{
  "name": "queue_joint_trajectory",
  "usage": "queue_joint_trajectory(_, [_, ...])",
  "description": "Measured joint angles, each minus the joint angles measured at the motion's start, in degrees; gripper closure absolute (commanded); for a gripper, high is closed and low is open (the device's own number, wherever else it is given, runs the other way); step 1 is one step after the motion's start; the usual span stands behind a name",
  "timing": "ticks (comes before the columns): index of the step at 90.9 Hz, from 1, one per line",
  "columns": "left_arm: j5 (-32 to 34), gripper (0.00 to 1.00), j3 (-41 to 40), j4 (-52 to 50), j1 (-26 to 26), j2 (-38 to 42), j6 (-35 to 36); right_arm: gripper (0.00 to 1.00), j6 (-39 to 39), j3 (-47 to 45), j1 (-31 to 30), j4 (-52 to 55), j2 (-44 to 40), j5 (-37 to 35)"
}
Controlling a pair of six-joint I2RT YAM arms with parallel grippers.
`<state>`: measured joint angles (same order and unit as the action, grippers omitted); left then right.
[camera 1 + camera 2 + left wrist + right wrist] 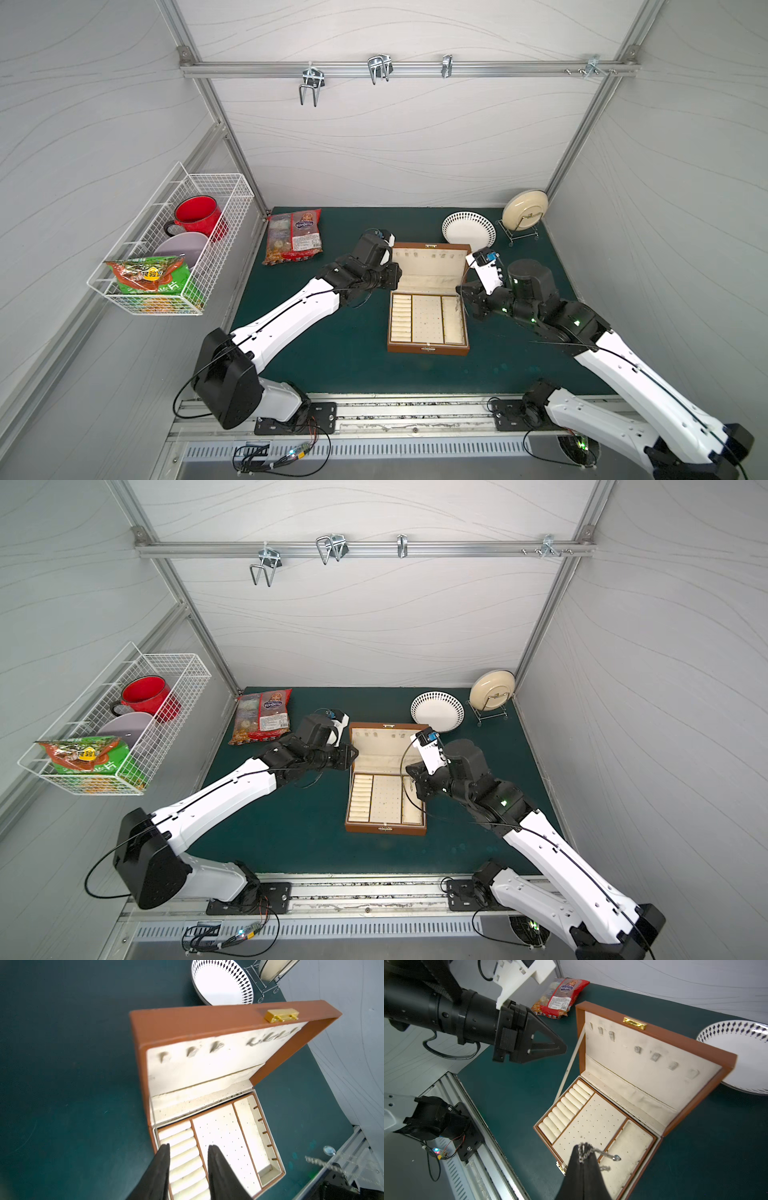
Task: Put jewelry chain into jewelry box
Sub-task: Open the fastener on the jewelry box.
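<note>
Jewelry chain (pixel 593 1152) pinched in right gripper (pixel 582 1152)

Both our arms reach forward and inward – our left hand (pixel 188 1148) has its fingers parted with nothing between them, our right hand (pixel 583 1147) is pinched closed.

— Where do the top views look from?
— High over the near edge of the green mat (pixel 332 357), facing the back wall; both take in the whole booth.
— And the wrist cameras?
— Close above the jewelry box (pixel 207 1022), from opposite sides; both share its open tray (pixel 593 1124).
</note>
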<state>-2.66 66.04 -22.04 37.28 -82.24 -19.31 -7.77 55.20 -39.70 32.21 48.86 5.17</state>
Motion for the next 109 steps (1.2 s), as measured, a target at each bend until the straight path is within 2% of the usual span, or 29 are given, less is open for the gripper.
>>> queue_joint_trajectory(24, [-0.6,0.6,2.3,5.3,1.0,-6.1,7.6,1.0,-0.2,-0.8,3.7,0.8,-1.6,1.3])
queue_joint_trajectory(36, [-0.6,0.59,4.0,7.0,3.3,-7.3,12.3,1.0,-0.2,-0.9,4.7,0.9,-1.5,2.4])
queue_joint_trajectory(50, [0.8,0.47,4.2,10.8,5.7,-7.5,19.9,1.0,-0.3,-0.9,5.3,0.9,-1.5,3.7])
queue_joint_trajectory(66, [1.3,0.38,-1.8,20.4,6.0,-7.0,30.7,1.0,-0.4,-1.1,5.4,0.8,-2.0,4.7])
queue_joint_trajectory(87, [1.1,0.38,-12.0,30.5,6.0,-6.4,43.8,1.0,-0.9,-1.2,5.4,0.8,-2.6,5.4])
queue_joint_trajectory(109, [0.0,0.36,-14.2,37.3,6.0,-6.4,49.7,1.0,-1.6,-1.2,5.4,0.8,-2.5,6.3])
